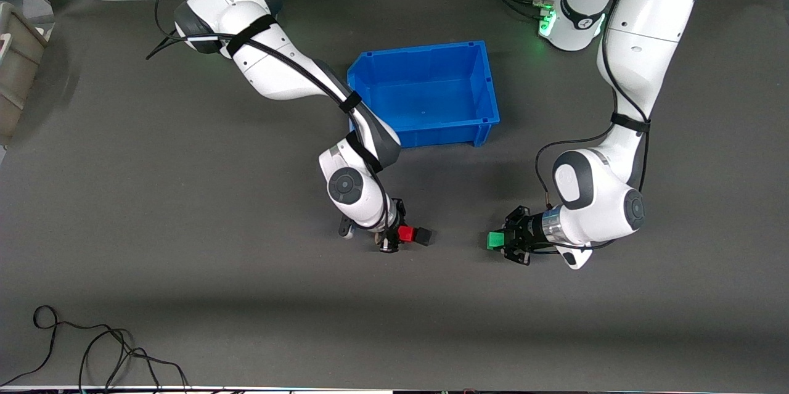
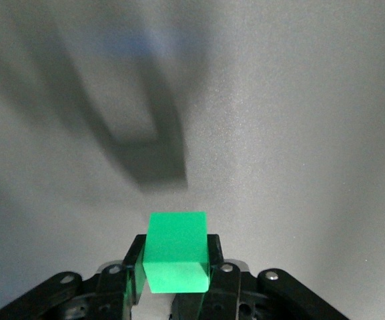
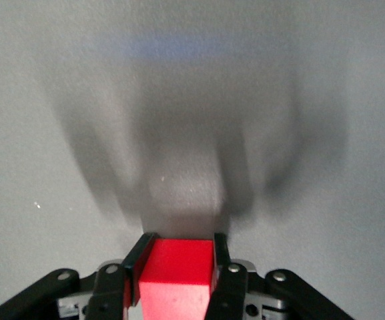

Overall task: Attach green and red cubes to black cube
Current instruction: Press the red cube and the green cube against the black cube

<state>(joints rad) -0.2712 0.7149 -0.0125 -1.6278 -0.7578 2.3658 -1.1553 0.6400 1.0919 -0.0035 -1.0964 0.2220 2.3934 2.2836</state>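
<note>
Evidently gripped red cube (image 1: 406, 233) in right gripper (image 1: 394, 235), abutting black cube (image 1: 423, 236); clamped green cube (image 1: 495, 240) in left gripper (image 1: 504, 240), three o'clock, ready to join.

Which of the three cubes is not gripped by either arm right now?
The black cube. It touches the red cube, which the right gripper clamps; the left gripper clamps the green cube, which is apart from both.
</note>
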